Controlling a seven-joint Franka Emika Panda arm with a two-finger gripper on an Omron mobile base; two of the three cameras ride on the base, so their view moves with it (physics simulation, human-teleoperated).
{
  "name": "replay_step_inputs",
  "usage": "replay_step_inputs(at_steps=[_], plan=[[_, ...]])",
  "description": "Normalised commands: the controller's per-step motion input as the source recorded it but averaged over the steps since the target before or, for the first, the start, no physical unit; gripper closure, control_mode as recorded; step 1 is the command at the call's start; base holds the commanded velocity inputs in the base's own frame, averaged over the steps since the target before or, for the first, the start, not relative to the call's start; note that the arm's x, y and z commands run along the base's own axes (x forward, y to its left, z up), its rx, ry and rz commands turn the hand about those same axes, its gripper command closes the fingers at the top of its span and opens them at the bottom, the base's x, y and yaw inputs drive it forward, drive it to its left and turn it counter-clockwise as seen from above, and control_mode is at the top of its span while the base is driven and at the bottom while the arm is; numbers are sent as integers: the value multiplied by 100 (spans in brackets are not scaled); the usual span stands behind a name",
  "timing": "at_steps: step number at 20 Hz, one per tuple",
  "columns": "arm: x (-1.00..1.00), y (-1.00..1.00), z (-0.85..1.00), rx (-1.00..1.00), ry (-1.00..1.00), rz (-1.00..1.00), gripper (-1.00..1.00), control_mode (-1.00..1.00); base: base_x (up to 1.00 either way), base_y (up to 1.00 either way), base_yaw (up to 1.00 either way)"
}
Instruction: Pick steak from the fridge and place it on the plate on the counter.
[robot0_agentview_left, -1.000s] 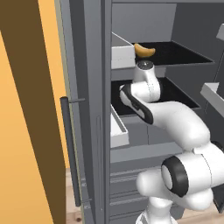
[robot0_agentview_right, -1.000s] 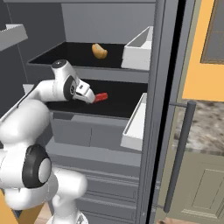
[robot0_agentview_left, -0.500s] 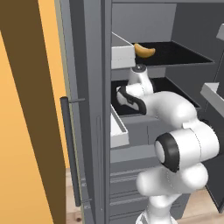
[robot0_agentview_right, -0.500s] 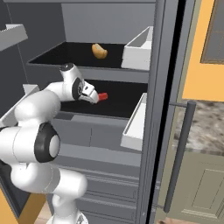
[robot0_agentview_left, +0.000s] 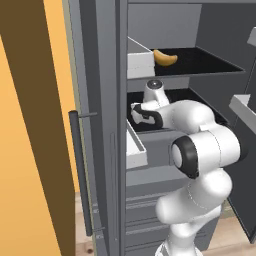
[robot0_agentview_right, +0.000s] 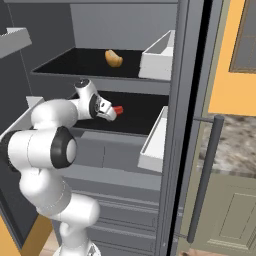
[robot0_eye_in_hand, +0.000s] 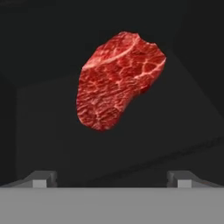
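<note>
The steak (robot0_eye_in_hand: 118, 81), a bright red marbled chunk with a whitish edge, lies on the black middle shelf (robot0_agentview_right: 142, 107) of the fridge (robot0_agentview_right: 186, 75). In the right base view the steak (robot0_agentview_right: 118, 109) sits just past the tip of my gripper (robot0_agentview_right: 111, 114). My gripper (robot0_eye_in_hand: 111, 180) is open, its fingertips (robot0_eye_in_hand: 41, 179) set wide apart, and the steak is ahead of them, not between them. From the left base camera the hand (robot0_agentview_left: 141, 114) covers the steak. The plate is out of view.
A yellow-orange curved food item (robot0_agentview_right: 113, 58) lies on the shelf above. White door bins (robot0_agentview_right: 155, 142) (robot0_agentview_left: 135, 147) flank the shelf opening. The long dark bar handle (robot0_agentview_right: 204, 172) hangs on the right door, with the marble counter (robot0_agentview_right: 236, 145) beyond it.
The arm has reached deeper into the middle shelf and the elbow has folded in closer. The gripper now sits nearer the steak. The steak has not moved.
</note>
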Motion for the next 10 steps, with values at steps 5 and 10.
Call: replay_step_inputs(at_steps=[5, 10], plan=[[44, -1, -6, 0, -2, 0, -100, -100, 0, 0, 0], [49, 0, -12, 0, -1, 0, -100, -100, 0, 0, 0]])
